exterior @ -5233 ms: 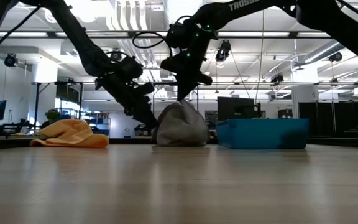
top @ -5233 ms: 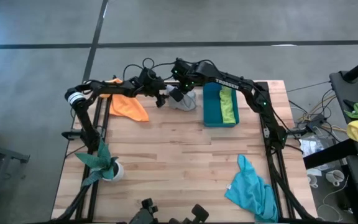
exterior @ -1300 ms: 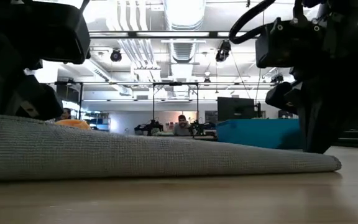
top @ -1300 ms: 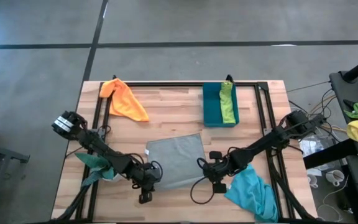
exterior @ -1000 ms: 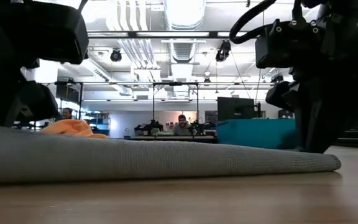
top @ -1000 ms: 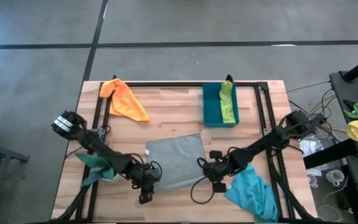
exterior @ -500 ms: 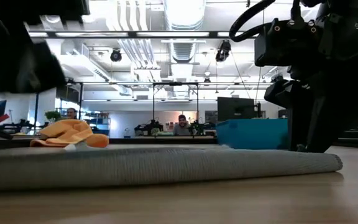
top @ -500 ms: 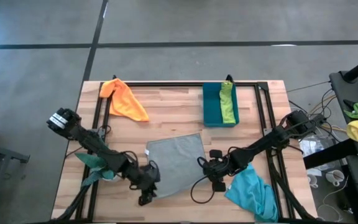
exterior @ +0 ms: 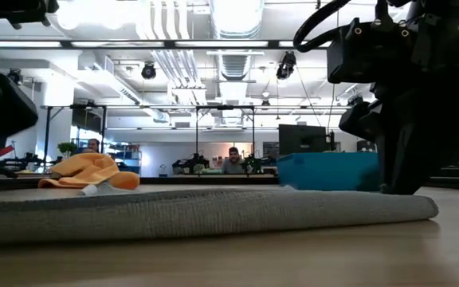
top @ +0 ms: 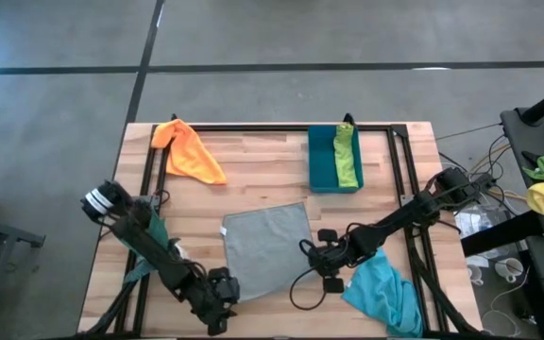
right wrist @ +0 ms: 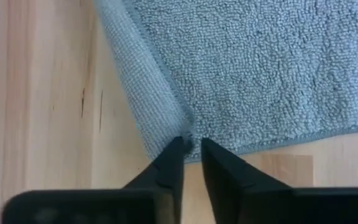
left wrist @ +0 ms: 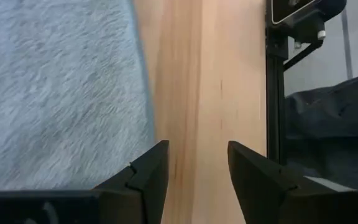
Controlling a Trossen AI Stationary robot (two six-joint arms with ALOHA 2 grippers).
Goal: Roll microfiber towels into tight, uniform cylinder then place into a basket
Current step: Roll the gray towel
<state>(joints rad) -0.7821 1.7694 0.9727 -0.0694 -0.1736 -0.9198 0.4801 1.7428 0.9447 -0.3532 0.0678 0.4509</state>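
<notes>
View from above: the grey towel (top: 265,248) is lying spread flat on the near middle of the table (top: 253,184), with both arms reaching low toward its near edge. The left arm is stretching diagonally from the table's left side, its left gripper (top: 217,314) sitting at the near-left corner of the cloth; the left wrist view shows its fingers (left wrist: 148,177) standing apart over bare wood, just beside the towel's edge (left wrist: 61,93) and gripping nothing. The right arm is slanting in from the right side, its right gripper (top: 321,269) lying low at the towel's near-right corner. In the right wrist view the fingers (right wrist: 169,165) are standing narrowly apart, almost closed, with the cloth's folded corner (right wrist: 160,106) at their tips; whether they are pinching it cannot be told. The low view shows the grey towel (exterior: 198,211) lying as a low ridge across the foreground. The orange towel (top: 189,153) is lying at the far left. The basket (top: 323,161) is standing at the far right of centre, the lime towel (top: 348,159) lying in it. The turquoise towel (top: 383,288) is lying crumpled at the near right corner.
</notes>
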